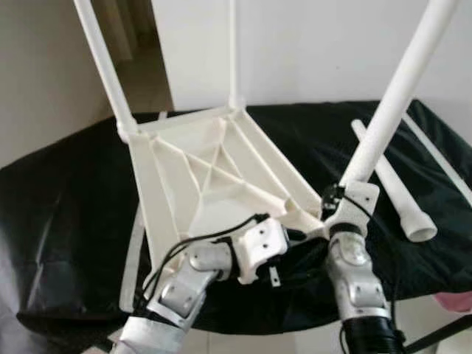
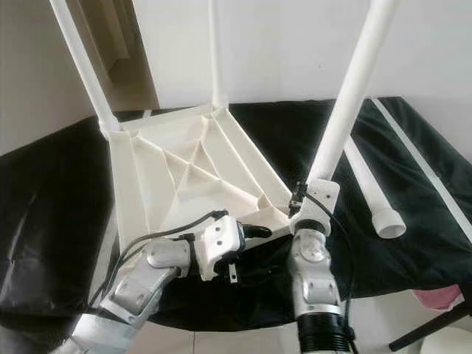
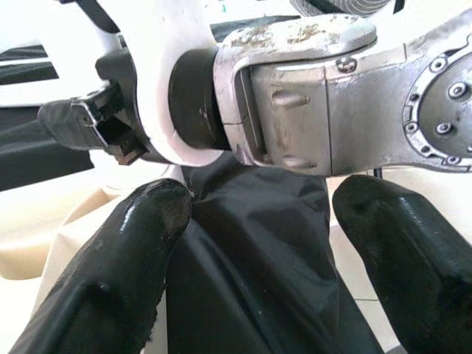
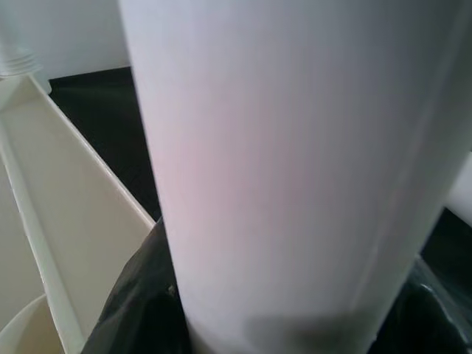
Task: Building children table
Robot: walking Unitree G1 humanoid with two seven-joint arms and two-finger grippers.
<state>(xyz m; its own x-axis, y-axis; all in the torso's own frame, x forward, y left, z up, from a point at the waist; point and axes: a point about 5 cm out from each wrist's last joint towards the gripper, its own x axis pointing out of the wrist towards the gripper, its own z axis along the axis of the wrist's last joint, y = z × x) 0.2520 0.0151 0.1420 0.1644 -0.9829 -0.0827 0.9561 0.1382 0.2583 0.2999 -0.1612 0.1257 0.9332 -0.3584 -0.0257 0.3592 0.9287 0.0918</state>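
Observation:
A white plastic table top (image 1: 206,169) lies upside down on a black cloth (image 1: 66,199). Two white legs stand in its far corners, one on the left (image 1: 103,66) and one in the middle (image 1: 233,51). At the near right corner my right gripper (image 1: 346,203) is shut on a third leg (image 1: 398,88), which leans up to the right; this leg (image 4: 295,169) is close up in the right wrist view. My left gripper (image 1: 295,236) is open just left of that corner, low by the top's near edge. Its fingers (image 3: 125,251) are spread over the cloth, facing my right wrist (image 3: 332,96).
A loose white leg (image 1: 394,192) lies on the cloth to the right, with a thin white strip (image 2: 420,162) beyond it. Something pink (image 1: 453,301) sits past the cloth's near right edge. A white wall is behind, and a doorway at the back left.

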